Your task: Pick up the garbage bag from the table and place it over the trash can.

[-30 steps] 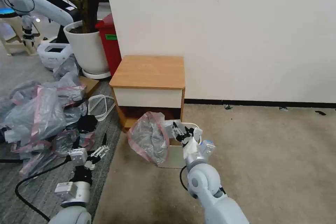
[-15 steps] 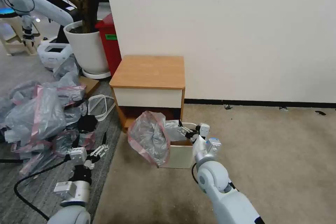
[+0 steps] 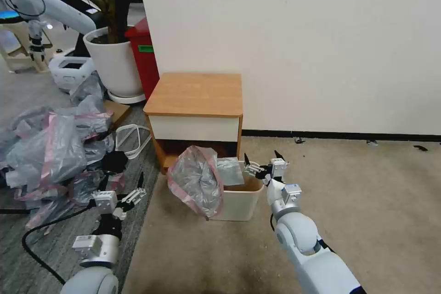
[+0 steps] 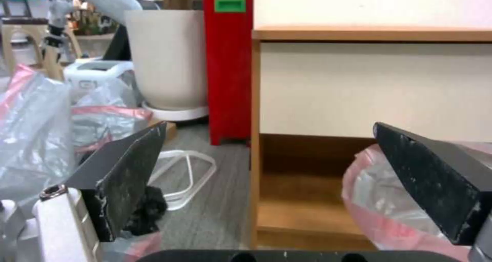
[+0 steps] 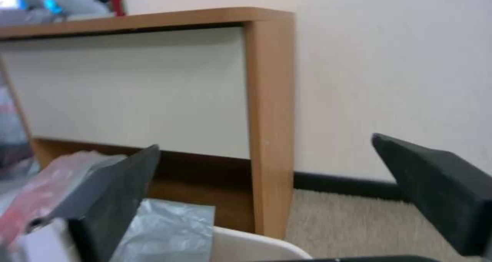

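The garbage bag (image 3: 195, 183), crinkly grey with a pink-red rim, hangs over the left side of the cream trash can (image 3: 243, 202), bulging out to the left; a grey flap lies across the can's back rim. The can stands on the carpet in front of the wooden table (image 3: 195, 94). My right gripper (image 3: 262, 161) hovers open just above the can's right rim, apart from the bag. The right wrist view shows the right gripper (image 5: 276, 200), the bag (image 5: 164, 231), the can's rim (image 5: 246, 242) and the table's side (image 5: 269, 119). My left gripper (image 3: 133, 191) stands open low at the left.
A heap of similar grey-pink bags (image 3: 55, 151) covers the floor at the left. A big white plant pot (image 3: 115, 62) and a tall red bin (image 3: 144, 55) stand behind it. The wall runs behind the table. Open carpet (image 3: 358, 202) lies to the right.
My right gripper has moved right and slightly up, away from the bag, and now stands open beside the can's right rim. The bag stays draped over the can.
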`<state>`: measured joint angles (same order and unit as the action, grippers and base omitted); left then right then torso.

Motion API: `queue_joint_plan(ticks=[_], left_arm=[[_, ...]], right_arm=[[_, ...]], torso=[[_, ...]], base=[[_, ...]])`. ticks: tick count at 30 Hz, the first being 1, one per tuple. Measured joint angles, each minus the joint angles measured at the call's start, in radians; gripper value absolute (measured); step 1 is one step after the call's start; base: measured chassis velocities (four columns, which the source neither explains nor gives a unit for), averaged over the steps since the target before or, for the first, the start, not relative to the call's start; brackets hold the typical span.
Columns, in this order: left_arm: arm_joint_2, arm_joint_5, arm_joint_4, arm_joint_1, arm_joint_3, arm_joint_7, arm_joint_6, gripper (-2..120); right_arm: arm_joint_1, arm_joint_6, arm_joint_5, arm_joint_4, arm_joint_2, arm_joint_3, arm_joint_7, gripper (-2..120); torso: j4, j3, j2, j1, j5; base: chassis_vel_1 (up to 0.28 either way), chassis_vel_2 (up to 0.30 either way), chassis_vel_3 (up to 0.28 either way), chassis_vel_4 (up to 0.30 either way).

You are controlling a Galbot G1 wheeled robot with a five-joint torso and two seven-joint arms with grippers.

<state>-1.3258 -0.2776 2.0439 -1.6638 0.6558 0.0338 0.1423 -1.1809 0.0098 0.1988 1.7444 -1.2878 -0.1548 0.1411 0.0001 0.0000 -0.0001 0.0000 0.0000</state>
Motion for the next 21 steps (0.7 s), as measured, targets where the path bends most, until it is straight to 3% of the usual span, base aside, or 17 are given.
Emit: queue_joint_plan(ticks=[5,9,21], left_arm=[[0.012,-0.017,0.028,-0.005,-0.005,-0.005,-0.031,100],[0.037,-0.096,0.076,-0.008,-0.010,-0.006,-0.091,100],[0.044,-0.116,0.098,-0.004,-0.022,-0.022,-0.117,100]], right_arm=[[0.011,-0.010,-0.019,0.000,0.040,0.023,-0.028,100],[0.004,-0.007,-0.028,0.004,0.067,0.028,-0.046,100],[0.025,0.004,-0.101,-0.030,0.111,0.033,-0.076,100]], torso=[[0.0000,0.000,0.000,0.000,0.0000],[-0.0001,0.000,0.000,0.000,0.0002],[-0.0001,0.000,0.000,0.000,0.0001]], base=[[0.000,0.000,0.000,0.000],[0.000,0.000,0.000,0.000],[0.000,0.000,0.000,0.000]])
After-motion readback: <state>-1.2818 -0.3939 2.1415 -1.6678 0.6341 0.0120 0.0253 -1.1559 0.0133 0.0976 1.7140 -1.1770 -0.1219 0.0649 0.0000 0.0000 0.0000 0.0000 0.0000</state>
